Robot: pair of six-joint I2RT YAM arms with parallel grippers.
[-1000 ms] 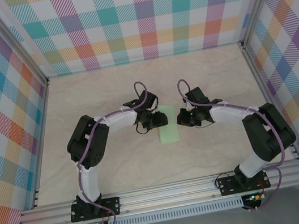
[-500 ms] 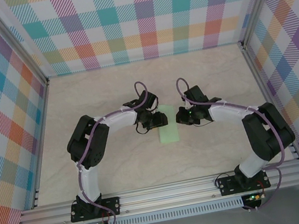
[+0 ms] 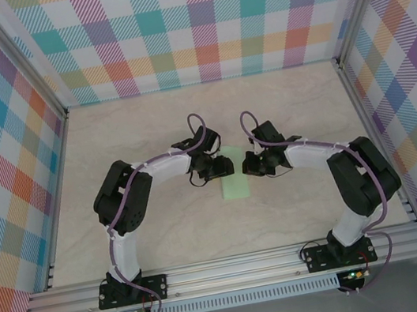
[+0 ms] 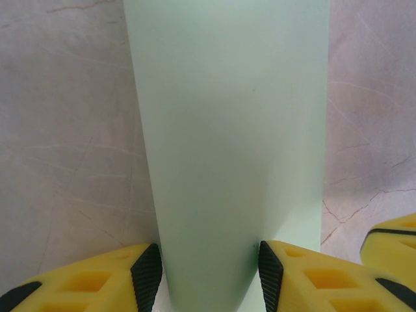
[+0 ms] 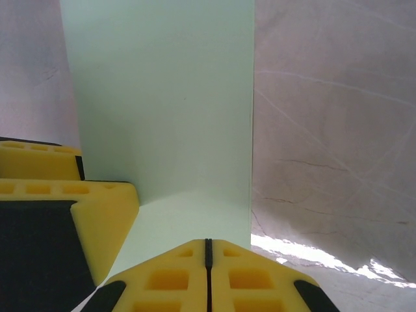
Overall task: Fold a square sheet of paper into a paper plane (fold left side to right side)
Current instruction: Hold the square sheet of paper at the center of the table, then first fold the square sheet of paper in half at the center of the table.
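A pale counter point(image 3: 149, 134) with faint grey veining is being used as the carrying surface. It is being bordered at its near edge by an aluminium rail point(image 3: 235, 267). The square sheet of paper point(image 3: 237, 186) is being carried directly on it, near the middle. The sheet is being shown as a narrow, folded mint-green strip, with its long sides running from the near edge toward the far one. In the wrist views its far part is being seen lying flat on the veined surface, with bare counter along both long sides. Whether its near end is lying fully flat cannot be told.
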